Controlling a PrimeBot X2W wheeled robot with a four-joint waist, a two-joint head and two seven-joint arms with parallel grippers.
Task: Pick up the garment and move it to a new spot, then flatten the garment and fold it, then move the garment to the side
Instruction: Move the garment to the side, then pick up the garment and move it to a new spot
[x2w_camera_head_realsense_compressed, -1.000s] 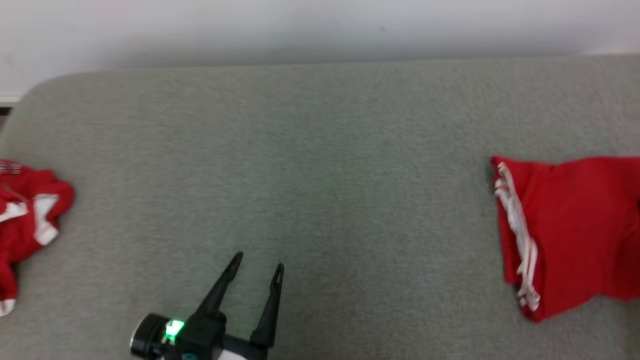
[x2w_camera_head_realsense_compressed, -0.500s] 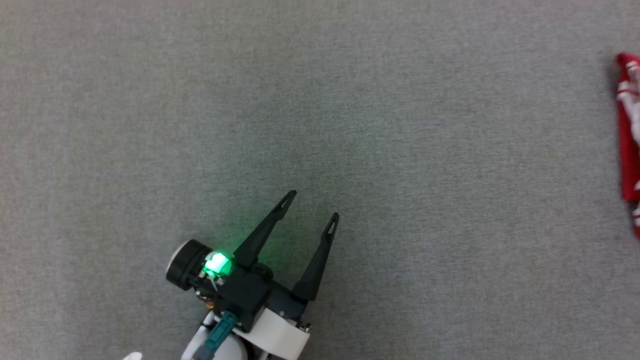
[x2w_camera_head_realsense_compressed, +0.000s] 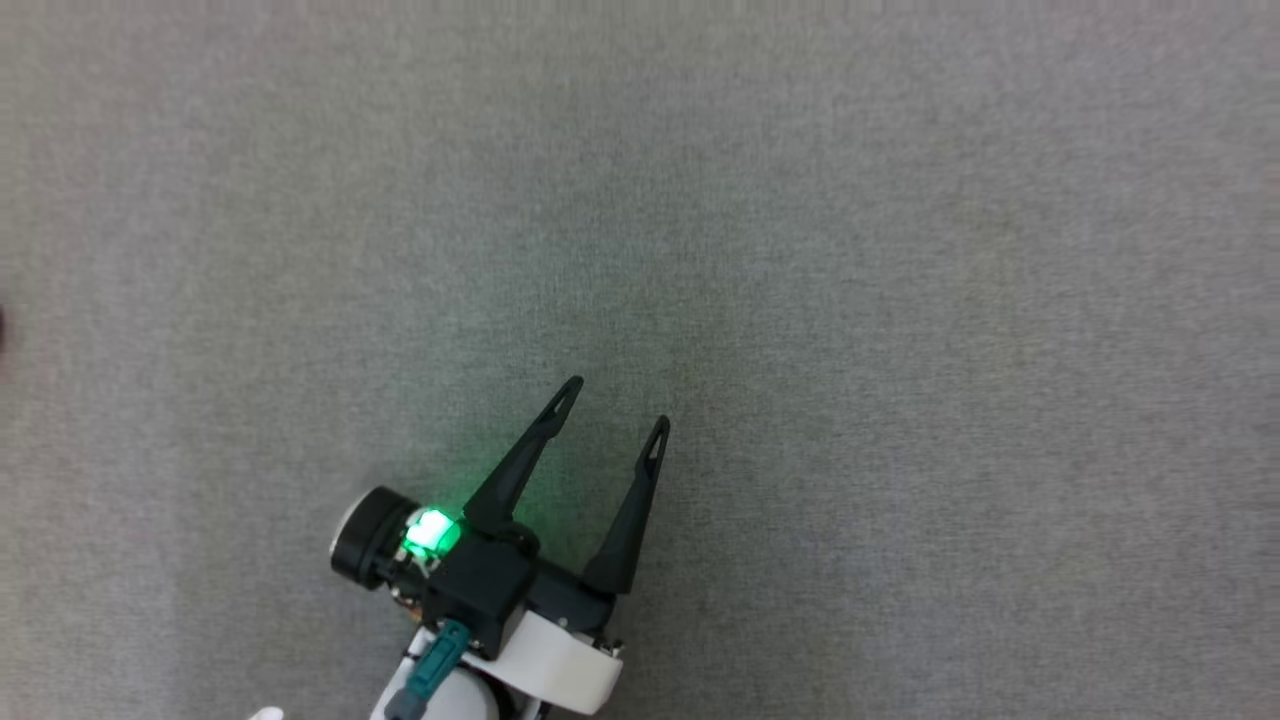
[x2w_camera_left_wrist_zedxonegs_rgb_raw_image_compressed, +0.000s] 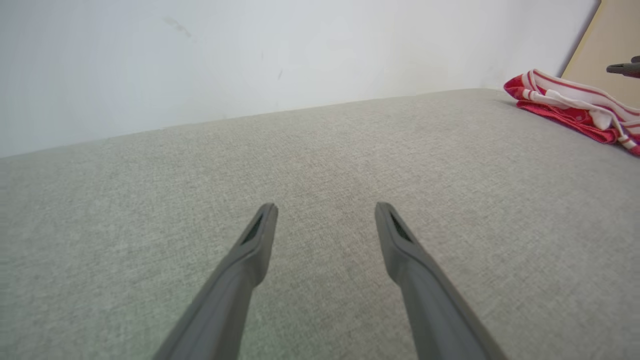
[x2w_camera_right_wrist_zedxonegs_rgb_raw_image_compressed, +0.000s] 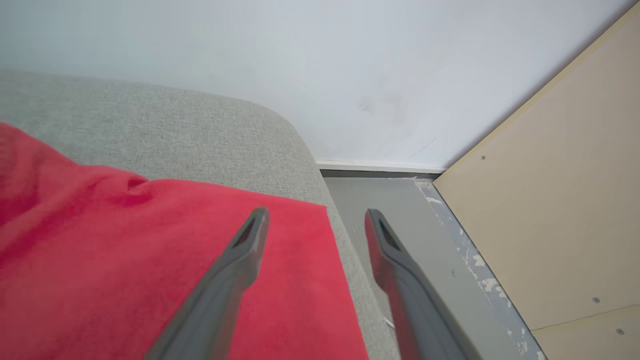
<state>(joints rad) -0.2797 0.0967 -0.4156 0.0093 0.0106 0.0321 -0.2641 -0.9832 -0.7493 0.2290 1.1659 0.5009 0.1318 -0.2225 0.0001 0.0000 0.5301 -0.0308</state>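
The garment (x2w_camera_right_wrist_zedxonegs_rgb_raw_image_compressed: 125, 250) is red cloth lying flat at the rounded end of the grey cushion (x2w_camera_right_wrist_zedxonegs_rgb_raw_image_compressed: 200, 125). My right gripper (x2w_camera_right_wrist_zedxonegs_rgb_raw_image_compressed: 316, 213) is open just above the garment's corner; its left finger is over the cloth, its right finger past the cushion's edge, and nothing is between them. From the left wrist view the garment (x2w_camera_left_wrist_zedxonegs_rgb_raw_image_compressed: 565, 97) shows red with white stripes at the far right, with a dark finger (x2w_camera_left_wrist_zedxonegs_rgb_raw_image_compressed: 622, 69) beyond it. My left gripper (x2w_camera_head_realsense_compressed: 616, 405) (x2w_camera_left_wrist_zedxonegs_rgb_raw_image_compressed: 326, 206) is open and empty over bare grey fabric (x2w_camera_head_realsense_compressed: 900, 300).
A white wall (x2w_camera_left_wrist_zedxonegs_rgb_raw_image_compressed: 250, 60) runs behind the cushion. Past the cushion's rounded end lie a strip of grey floor (x2w_camera_right_wrist_zedxonegs_rgb_raw_image_compressed: 400, 210) and a tan board (x2w_camera_right_wrist_zedxonegs_rgb_raw_image_compressed: 550, 200).
The head camera has tilted down and swung left, so both red cloths have slid out of its picture. The left gripper stays open over the grey fabric.
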